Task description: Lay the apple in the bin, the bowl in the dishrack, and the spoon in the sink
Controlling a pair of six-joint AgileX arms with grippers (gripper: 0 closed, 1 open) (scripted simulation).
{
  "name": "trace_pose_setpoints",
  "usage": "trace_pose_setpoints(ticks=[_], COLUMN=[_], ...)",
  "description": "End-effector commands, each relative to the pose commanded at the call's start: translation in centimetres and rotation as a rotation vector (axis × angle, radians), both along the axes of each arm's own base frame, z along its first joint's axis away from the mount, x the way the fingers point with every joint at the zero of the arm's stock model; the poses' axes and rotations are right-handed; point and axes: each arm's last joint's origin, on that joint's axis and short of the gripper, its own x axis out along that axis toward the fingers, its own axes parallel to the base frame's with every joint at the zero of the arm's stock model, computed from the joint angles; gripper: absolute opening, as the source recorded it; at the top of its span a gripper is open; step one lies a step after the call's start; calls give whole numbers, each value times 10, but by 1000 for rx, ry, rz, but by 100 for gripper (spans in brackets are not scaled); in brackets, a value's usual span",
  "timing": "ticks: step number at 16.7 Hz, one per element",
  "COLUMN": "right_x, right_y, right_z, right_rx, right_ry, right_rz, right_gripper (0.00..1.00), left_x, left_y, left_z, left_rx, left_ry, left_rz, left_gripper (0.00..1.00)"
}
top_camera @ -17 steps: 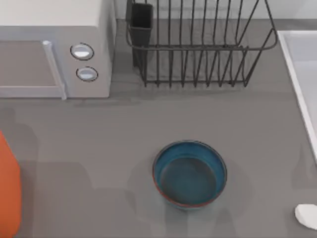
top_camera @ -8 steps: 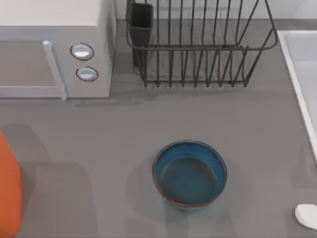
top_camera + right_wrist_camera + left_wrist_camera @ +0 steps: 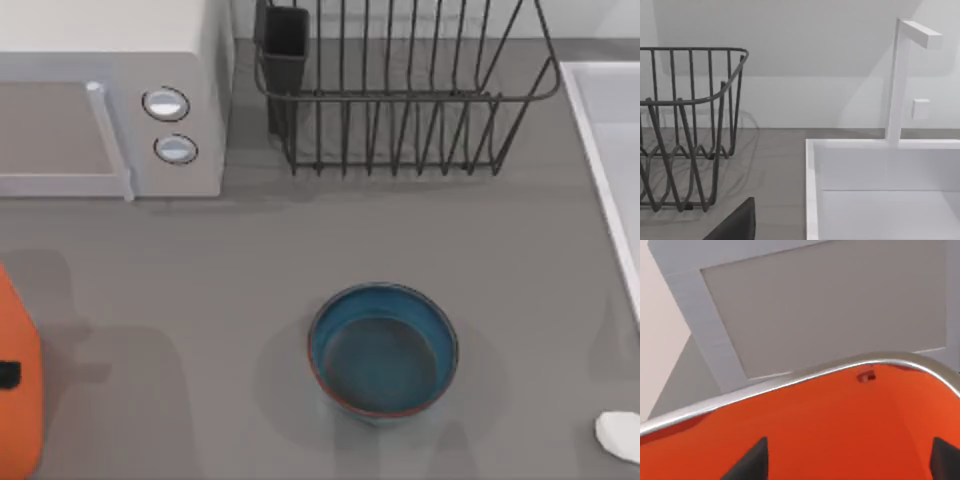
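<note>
since a moment ago a small black part has appeared on the bright-orange rounded bin [image 3: 18, 400] at the table's left edge; nothing else on the table has shifted. the left gripper [image 3: 847, 462] hangs over the bin's orange inside, its dark fingers [image 3: 750, 462] spread wide and holding nothing. the teal-blue round bowl [image 3: 383, 350] sits mid-table, well short of the black wire dishrack [image 3: 400, 90]. the small white spoon [image 3: 620, 436] lies near the pale grey-white sink [image 3: 600, 150]. i cannot tell how the right gripper's jaws stand.
</note>
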Motion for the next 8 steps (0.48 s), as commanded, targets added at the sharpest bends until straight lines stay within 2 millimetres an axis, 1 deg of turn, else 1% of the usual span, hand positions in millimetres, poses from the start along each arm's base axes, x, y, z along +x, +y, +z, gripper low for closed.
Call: trace_pose_setpoints(ticks=[2, 4, 6, 8], right_x=[0, 0, 0, 0], right_y=[0, 0, 0, 0], right_z=[0, 0, 0, 0], right_rx=[0, 0, 0, 0], right_ry=[0, 0, 0, 0], right_rz=[0, 0, 0, 0], right_gripper=[100, 100, 100, 100], left_x=[-4, -6, -6, -6], left_y=[-2, -4, -4, -4], left_z=[-5, -8, -9, -9], left_rx=[-108, -180, -209, -209], left_ry=[-139, -231, -268, -268], left_rz=[2, -6, -11, -11], left_gripper=[100, 100, 100, 100])
